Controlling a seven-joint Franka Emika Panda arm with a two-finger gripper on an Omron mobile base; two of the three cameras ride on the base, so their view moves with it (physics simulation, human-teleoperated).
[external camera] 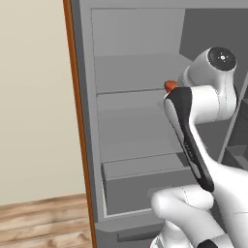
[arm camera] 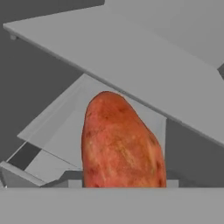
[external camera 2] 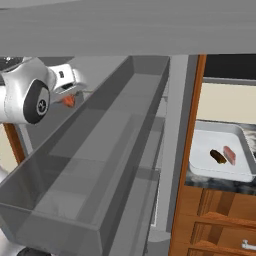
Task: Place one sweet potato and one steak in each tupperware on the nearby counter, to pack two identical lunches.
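An orange-red sweet potato [arm camera: 122,144] looms large in the hand view, held up over grey fridge shelves. Its tip [external camera: 170,86] pokes out past the white hand in the left base view, and it appears as a small orange lump [external camera 2: 68,101] in the right base view. My gripper [external camera: 174,90] is shut on it, with the fingertips hidden behind it. Off to the right, one white-grey tupperware [external camera 2: 202,150] rests on the marbled counter [external camera 2: 215,185]. Inside lie a dark brown sweet potato [external camera 2: 217,156] and a pale pink steak [external camera 2: 229,154].
The arm reaches into an open grey fridge, whose shelves [external camera: 131,92] are stacked in front of it. A long grey door bin [external camera 2: 100,165] runs close along the right. A brown wooden side panel [external camera: 77,121] borders the fridge. Wooden drawers [external camera 2: 220,225] sit under the counter.
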